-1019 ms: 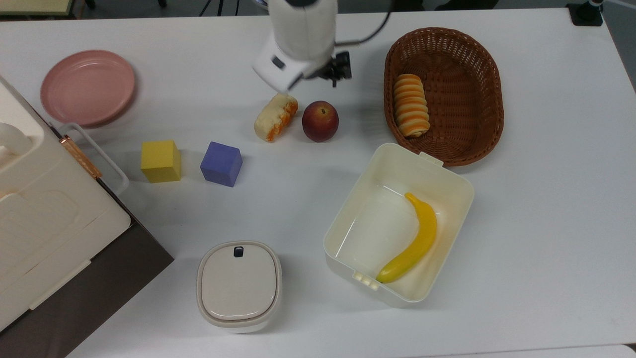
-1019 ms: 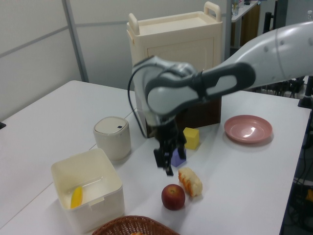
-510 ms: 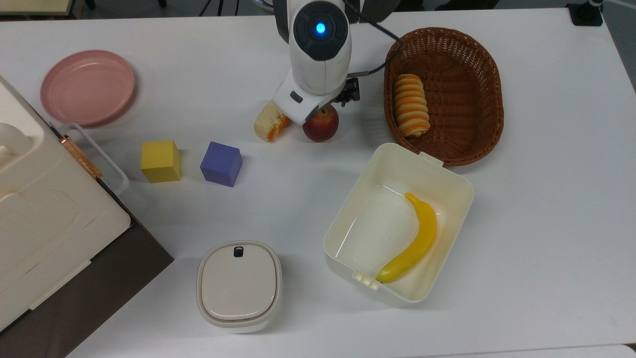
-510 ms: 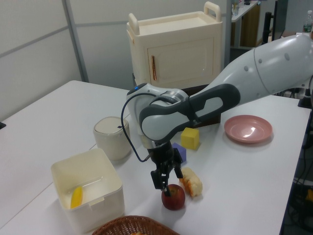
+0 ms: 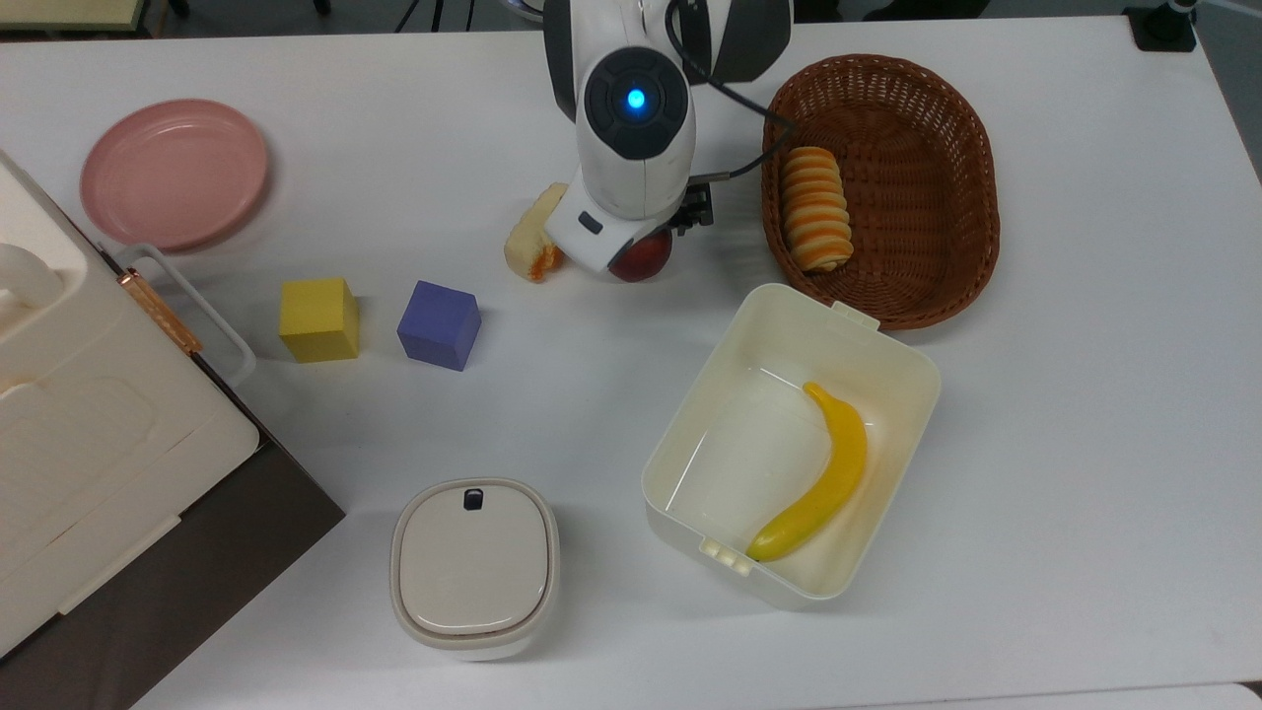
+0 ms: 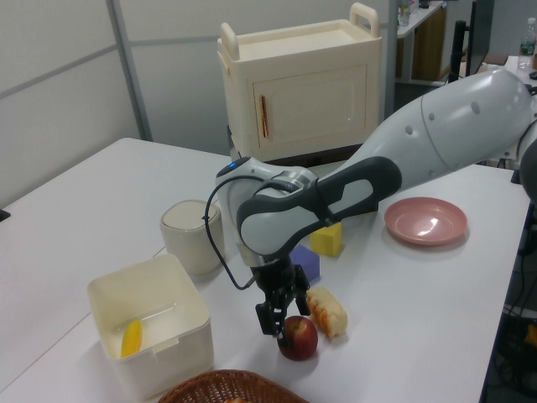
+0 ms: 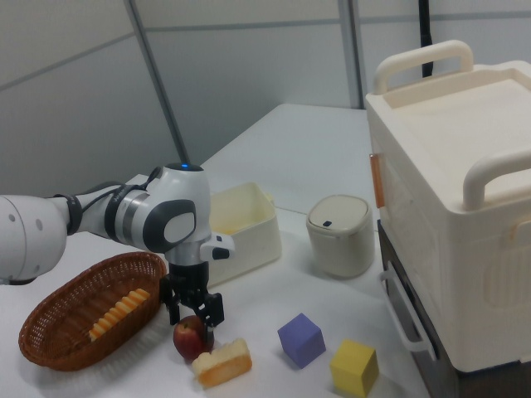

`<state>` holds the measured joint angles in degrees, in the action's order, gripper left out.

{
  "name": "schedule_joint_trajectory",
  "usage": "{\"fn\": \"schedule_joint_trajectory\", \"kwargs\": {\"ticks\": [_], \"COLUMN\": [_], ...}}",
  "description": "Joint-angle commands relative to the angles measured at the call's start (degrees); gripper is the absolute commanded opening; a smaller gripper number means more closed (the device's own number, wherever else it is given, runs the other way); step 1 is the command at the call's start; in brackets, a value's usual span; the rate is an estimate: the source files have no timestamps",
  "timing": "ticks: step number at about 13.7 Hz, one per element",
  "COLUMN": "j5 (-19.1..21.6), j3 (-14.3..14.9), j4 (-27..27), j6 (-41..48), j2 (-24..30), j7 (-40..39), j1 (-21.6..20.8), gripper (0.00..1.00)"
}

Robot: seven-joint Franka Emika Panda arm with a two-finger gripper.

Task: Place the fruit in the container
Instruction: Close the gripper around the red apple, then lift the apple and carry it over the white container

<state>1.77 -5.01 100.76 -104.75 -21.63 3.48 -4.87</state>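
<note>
My gripper (image 6: 284, 321) is down on the fruit (image 6: 299, 337), and my two fingers sit apart, one on each side of it. The fruit rests on the tabletop (image 5: 1085, 394), near the far edge in the top view, between the bread piece (image 5: 532, 242) and the brown basket (image 5: 946, 177). The container (image 5: 690, 434) stands apart from the fruit, closer to the near edge, with a banana (image 5: 823, 483) lying inside.
</note>
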Motion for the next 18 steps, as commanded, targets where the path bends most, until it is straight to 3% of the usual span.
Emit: {"fn": "schedule_joint_trajectory", "kwargs": {"ticks": [1, 3, 5, 8, 12, 15, 18], "j5": [-0.7, -3.34, -3.79, -3.87, -3.96, -4.49, -4.75], "j3": [0.53, 0.53, 0.7, 0.97, 0.62, 0.53, 0.44], "j4": [0.84, 0.93, 0.67, -2.22, -10.65, -15.58, -16.65], "j6": [-1.77, -1.42, -0.72, 3.74, 10.35, 9.57, 1.07], "j2": [-0.35, -0.35, 0.35, 1.41, 4.31, 3.79, 3.52], "j7": [2.57, 4.16, 4.34, 4.43, 6.09, 8.91, 9.61], "j1": [-1.46, -1.64, -1.81, -1.81, -2.08, -3.13, -5.14], "gripper": [0.9, 0.74, 0.67, 0.67, 0.67, 0.69, 0.69]}}
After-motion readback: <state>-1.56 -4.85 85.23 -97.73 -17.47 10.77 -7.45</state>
